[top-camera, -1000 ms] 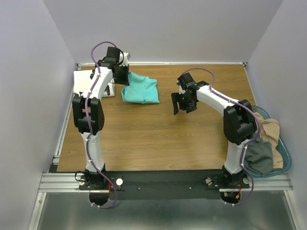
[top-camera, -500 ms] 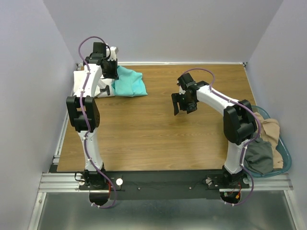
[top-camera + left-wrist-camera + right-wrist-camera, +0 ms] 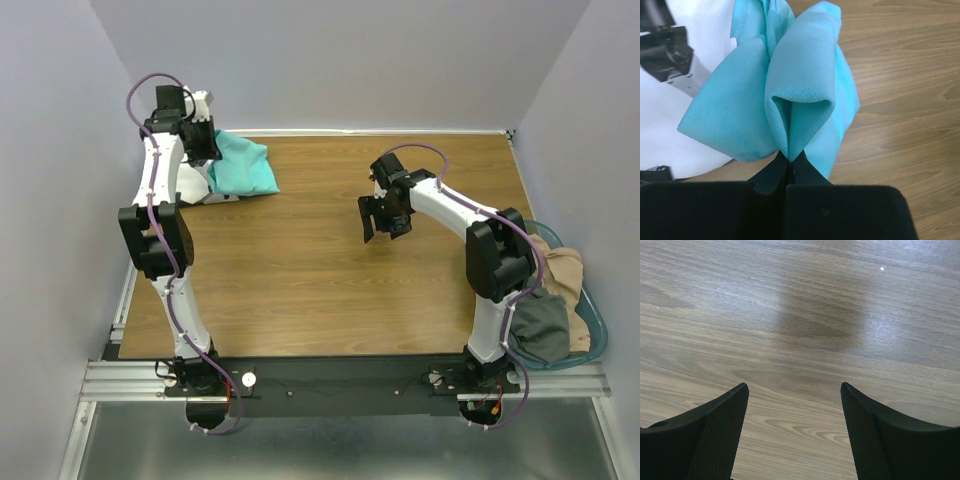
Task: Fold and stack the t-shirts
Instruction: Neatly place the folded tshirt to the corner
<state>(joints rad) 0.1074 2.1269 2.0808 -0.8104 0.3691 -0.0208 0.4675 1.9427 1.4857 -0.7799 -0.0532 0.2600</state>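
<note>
Wood-grain tabletop (image 3: pixel 330 290), seen from above, with both arm bases bolted along its near edge. Left arm (image 3: pixel 160 240) stretched up to the far left corner. Right arm (image 3: pixel 480 240) bent in toward the middle, its wrist nearer the far edge than the near one. Off the right edge, beside the right arm: a teal-rimmed basket (image 3: pixel 597 335) holding tan and grey-green clothes (image 3: pixel 545 320).

At the far left corner: white shirt (image 3: pixel 192 188), lying flat and mostly hidden behind the left arm in the top view. In the left wrist view, black print on its cloth near the upper left. Just right of it and overlapping it: turquoise shirt (image 3: pixel 243 170), bunched in soft folds, its left part over the white shirt, its right part over bare wood. Cannot tell whether resting on the white shirt or hanging just clear of it.

Left tool (image 3: pixel 790 167) clamped tight on a pinched fold of the turquoise shirt, the cloth fanning away from the fingertips in two rounded lobes. Right tool (image 3: pixel 792 390) spread wide with nothing between its fingers, pointing down over bare wood, well apart from both shirts.
</note>
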